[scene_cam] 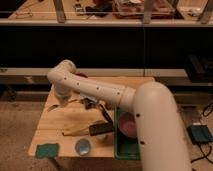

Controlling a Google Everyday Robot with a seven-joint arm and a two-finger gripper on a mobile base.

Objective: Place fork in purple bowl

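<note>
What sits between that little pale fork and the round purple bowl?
The gripper holds the small pale fork over the left of the wooden table. The deep purple bowl sits in a green tray on the right. Between them lie small dark items, low on the table; lifting over should clear them.

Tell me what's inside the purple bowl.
The purple bowl looks empty where visible; the arm covers its right side. The gripper hangs over the table, away from it.

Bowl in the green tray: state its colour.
Mauve-purple bowl, camera view; tool over the table, left side.
</note>
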